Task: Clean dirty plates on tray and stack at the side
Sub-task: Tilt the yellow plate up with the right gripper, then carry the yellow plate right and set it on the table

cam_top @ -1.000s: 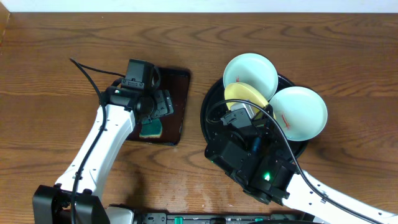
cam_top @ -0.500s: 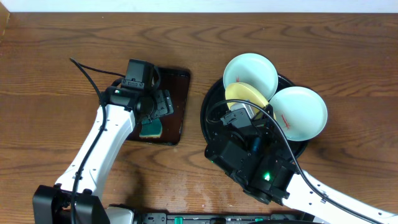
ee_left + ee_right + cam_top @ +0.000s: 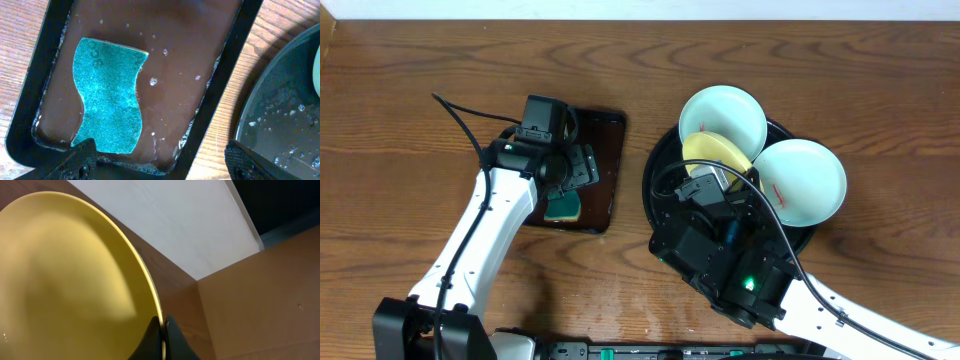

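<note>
Left gripper (image 3: 165,162): jaws spread wide, holding nothing, poised above a teal sponge (image 3: 110,95) lying in the wet brown tray (image 3: 195,35). Right gripper (image 3: 163,330): fingers pinched on the rim of the yellow plate (image 3: 65,280), held tilted over the black tray (image 3: 652,172). First mint plate (image 3: 723,115) sits at that tray's far edge. Second mint plate (image 3: 802,178) sits at its right edge. Both overhang the rim.

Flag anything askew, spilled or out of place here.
The right-hand pale mint-white round plate overhangs the rim of the glossy black round tray. The pale yellow round plate is tilted, pinched at its edge by the right gripper. Water droplets lie in the dark-brown rectangular tray beside the teal sponge.
</note>
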Robot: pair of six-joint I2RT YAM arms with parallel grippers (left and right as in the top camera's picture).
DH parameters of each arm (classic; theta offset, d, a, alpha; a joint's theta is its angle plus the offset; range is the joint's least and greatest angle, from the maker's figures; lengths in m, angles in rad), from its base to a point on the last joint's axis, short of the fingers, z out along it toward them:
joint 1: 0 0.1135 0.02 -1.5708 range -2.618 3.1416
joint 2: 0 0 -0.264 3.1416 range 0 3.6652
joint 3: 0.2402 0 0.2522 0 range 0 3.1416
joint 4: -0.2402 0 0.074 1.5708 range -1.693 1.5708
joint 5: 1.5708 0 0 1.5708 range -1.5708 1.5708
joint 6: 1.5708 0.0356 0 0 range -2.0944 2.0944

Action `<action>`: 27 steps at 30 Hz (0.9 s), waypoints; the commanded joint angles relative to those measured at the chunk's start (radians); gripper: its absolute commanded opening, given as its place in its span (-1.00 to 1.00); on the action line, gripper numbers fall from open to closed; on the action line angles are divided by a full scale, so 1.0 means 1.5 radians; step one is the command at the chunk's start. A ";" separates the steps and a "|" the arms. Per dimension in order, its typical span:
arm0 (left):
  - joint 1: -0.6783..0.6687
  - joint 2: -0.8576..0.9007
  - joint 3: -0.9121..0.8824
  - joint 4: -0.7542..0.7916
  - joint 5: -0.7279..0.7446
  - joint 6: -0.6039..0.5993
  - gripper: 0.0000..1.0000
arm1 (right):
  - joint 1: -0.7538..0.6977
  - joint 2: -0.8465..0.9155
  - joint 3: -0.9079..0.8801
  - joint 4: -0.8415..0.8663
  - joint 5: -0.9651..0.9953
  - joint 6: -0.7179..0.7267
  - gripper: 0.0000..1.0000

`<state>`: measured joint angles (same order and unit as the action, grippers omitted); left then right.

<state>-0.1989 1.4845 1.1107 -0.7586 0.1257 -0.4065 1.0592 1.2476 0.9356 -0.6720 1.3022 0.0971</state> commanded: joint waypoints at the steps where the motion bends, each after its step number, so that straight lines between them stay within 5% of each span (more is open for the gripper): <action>1: 0.002 -0.001 0.017 -0.002 0.001 0.007 0.65 | 0.006 -0.004 0.009 0.002 0.030 -0.001 -0.98; 7: 0.002 -0.001 0.017 -0.002 0.001 0.006 0.65 | -0.001 -0.004 0.009 0.002 0.020 0.049 -0.98; 12: 0.002 -0.001 0.017 -0.002 0.001 0.006 0.64 | -0.105 -0.004 0.009 -0.004 -0.164 0.154 -0.98; 21: 0.002 -0.001 0.017 -0.002 0.001 0.007 0.65 | -0.553 -0.043 0.014 0.010 -0.809 0.172 -0.98; 27: 0.002 -0.001 0.017 -0.002 0.001 0.006 0.65 | -0.853 -0.046 0.013 0.009 -0.944 0.218 -0.98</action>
<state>-0.1989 1.4845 1.1107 -0.7589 0.1257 -0.4065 -0.0776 1.1923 0.9367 -0.6579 0.0921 0.3576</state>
